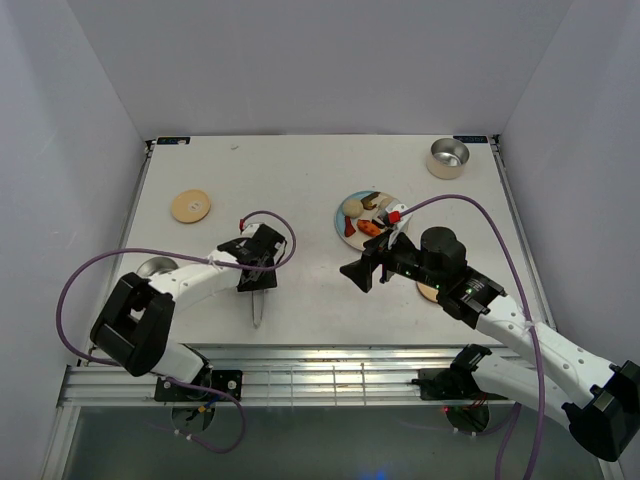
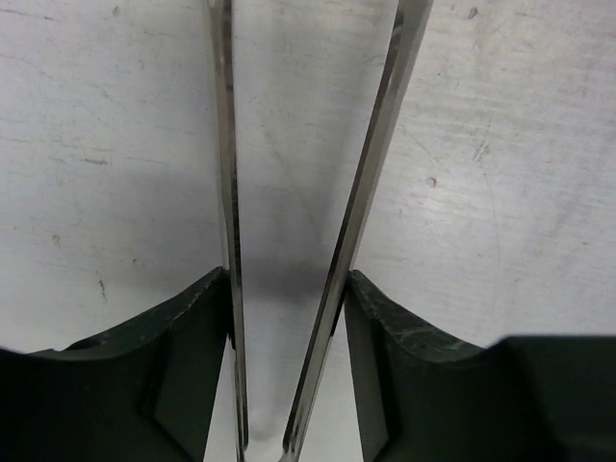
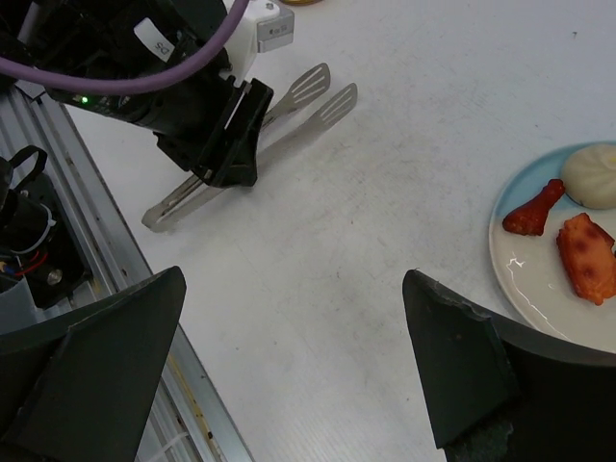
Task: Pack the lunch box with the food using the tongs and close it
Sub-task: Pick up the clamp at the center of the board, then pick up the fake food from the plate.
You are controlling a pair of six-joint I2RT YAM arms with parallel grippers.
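Note:
The silver tongs (image 1: 258, 308) lie flat near the table's front edge, spatula tips (image 3: 322, 91) pointing away from the rail. My left gripper (image 1: 257, 275) straddles them near the joined end. In the left wrist view each finger presses against one arm (image 2: 226, 192) of the tongs (image 2: 371, 183). The food (image 1: 372, 212) sits on a blue-rimmed plate (image 1: 345, 228): a pale bun (image 3: 597, 173) and orange-red pieces (image 3: 534, 210). My right gripper (image 1: 372, 262) hovers wide open over bare table in front of the plate, nothing between its fingers (image 3: 452, 366). A round metal lunch box tin (image 1: 447, 157) stands at the back right.
A round wooden disc (image 1: 190, 205) lies at the back left. A metal piece (image 1: 155, 268) shows partly under the left arm, and a tan disc (image 1: 430, 290) under the right arm. The aluminium rail (image 3: 106, 260) runs along the near table edge.

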